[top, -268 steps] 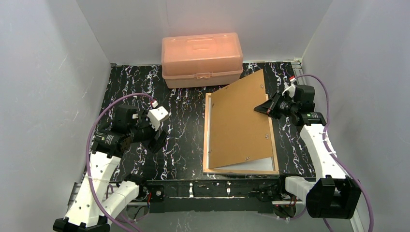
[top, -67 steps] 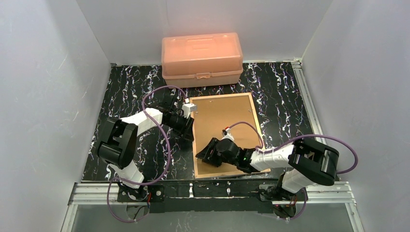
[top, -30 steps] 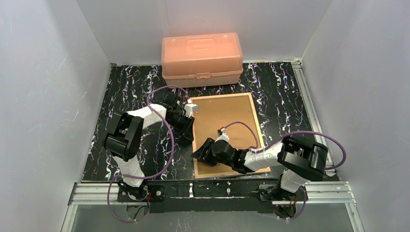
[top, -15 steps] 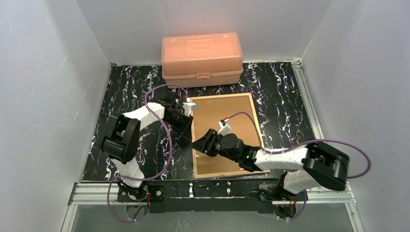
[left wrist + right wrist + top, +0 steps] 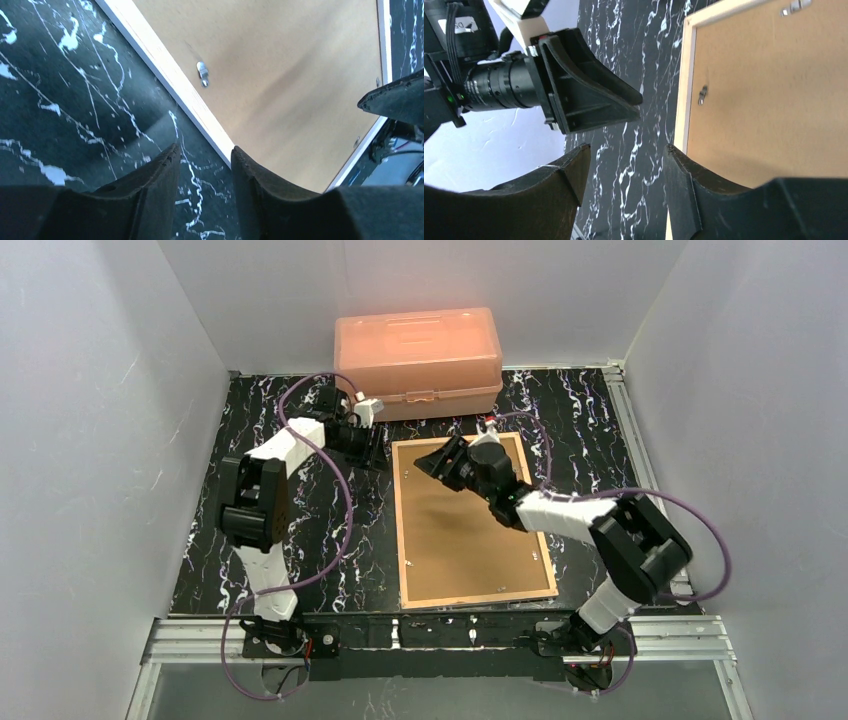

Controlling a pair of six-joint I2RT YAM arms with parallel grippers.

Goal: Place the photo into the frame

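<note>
The frame (image 5: 167, 75) lies back-up on the dark marbled desk (image 5: 580, 410), a brown backing board (image 5: 470, 530) filling it. The only writing is a white sticker (image 5: 461, 24) on the left arm, its dark letters too small to read. The left pincer (image 5: 204, 150) has its jaws a little apart, gripping nothing, over the frame's left rail near a metal clip (image 5: 202, 72). The right pincer (image 5: 626, 149) stands apart and empty by the far left corner. Only the top view shows the orange box (image 5: 418, 360) behind the frame.

Plain white walls (image 5: 100, 390) around a black, white-veined tabletop (image 5: 580, 405)
</note>
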